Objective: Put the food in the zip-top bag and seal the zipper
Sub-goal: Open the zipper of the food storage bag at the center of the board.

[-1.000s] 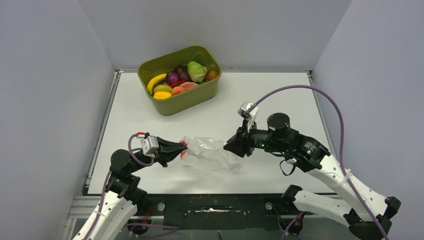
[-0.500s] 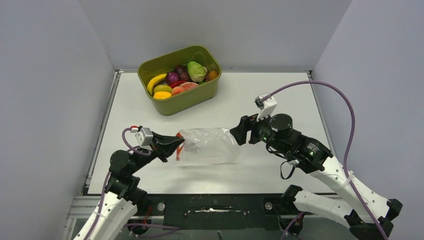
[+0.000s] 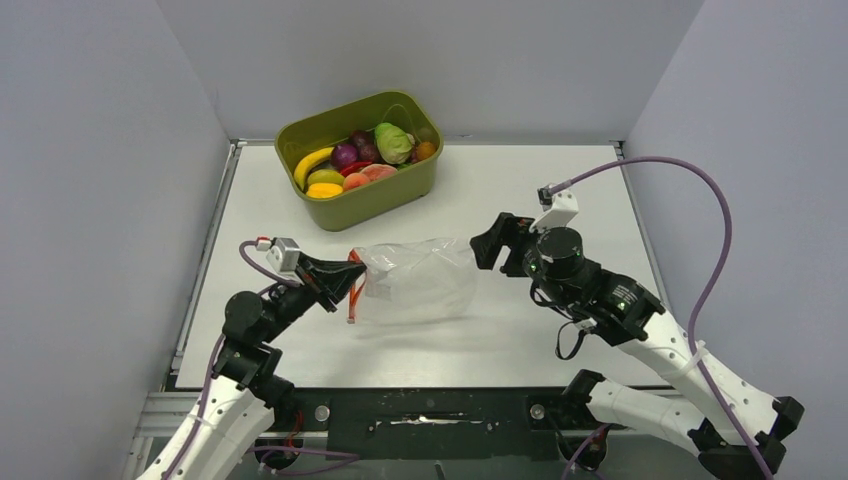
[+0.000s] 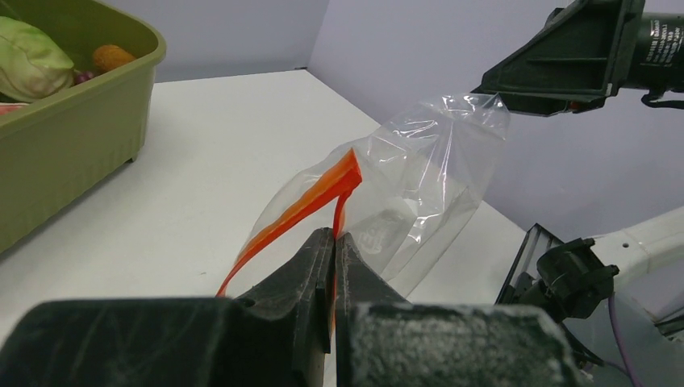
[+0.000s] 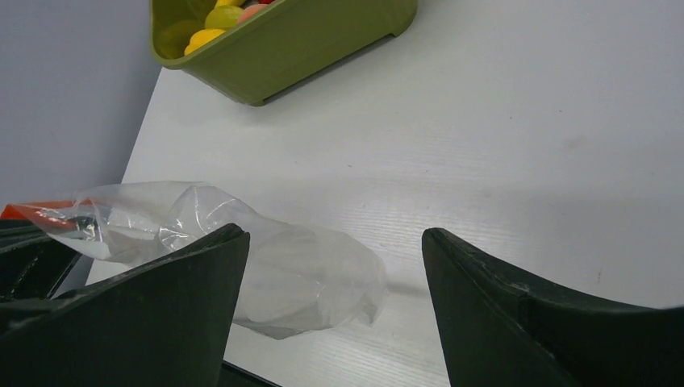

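Observation:
The clear zip-top bag point(image 3: 418, 282) is held up above mid-table, and nothing shows inside it. Its red-orange zipper point(image 3: 355, 297) faces left, and the mouth gapes a little point(image 4: 323, 191). My left gripper point(image 3: 350, 283) is shut on the zipper strip, pinched between the fingertips point(image 4: 333, 236). My right gripper point(image 3: 488, 244) hovers open just past the bag's closed end, holding nothing; in its wrist view the bag point(image 5: 282, 270) lies beyond the wide-apart fingers point(image 5: 173, 302). The food point(image 3: 360, 157), with a banana, a cabbage and purple, red and orange pieces, sits in the olive-green tub point(image 3: 385, 200) at the back.
The tub point(image 5: 323, 44) stands at the table's far left-centre, near the back wall. Grey walls close in the left, right and rear sides. White tabletop point(image 3: 560, 190) shows to the right of the tub and in front of the bag.
My right gripper has let go of the bag's closed end, opened wide and drawn back to the right. The left gripper has moved slightly back with the zipper, and the bag is now flatter.

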Tool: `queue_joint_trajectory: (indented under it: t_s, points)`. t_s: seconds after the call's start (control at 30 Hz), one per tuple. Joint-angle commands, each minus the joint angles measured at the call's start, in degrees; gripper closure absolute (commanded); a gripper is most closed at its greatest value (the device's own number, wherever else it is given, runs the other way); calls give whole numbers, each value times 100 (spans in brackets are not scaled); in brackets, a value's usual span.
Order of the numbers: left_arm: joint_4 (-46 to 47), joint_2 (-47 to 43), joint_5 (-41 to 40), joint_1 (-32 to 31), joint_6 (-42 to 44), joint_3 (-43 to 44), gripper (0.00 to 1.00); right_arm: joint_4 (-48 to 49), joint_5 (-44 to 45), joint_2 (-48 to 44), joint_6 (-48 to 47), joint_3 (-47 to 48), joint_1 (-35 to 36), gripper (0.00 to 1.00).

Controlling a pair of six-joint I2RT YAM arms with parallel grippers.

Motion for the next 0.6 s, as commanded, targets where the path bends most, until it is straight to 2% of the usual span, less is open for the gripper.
queue_joint_trajectory:
  t_s: [0.0, 0.1, 0.23, 0.33, 0.57]
  points:
    - [152, 8, -246, -18, -286, 334, 100, -7, 670, 361, 572, 433, 25, 19]
    - [-33, -3, -523, -18, -354, 411, 100, -165, 1019, 405, 976, 505, 28, 18]
    - [-362, 26, -1077, -18, -711, 623, 100, 382, 449, 411, 865, 404, 37, 21]
    - [-356, 112, -1305, -17, -964, 699, 100, 451, 370, 548, 1036, 460, 135, 22]
    - [-607, 339, -1551, -18, -566, 806, 100, 349, 950, 768, 1108, 797, 205, 22]
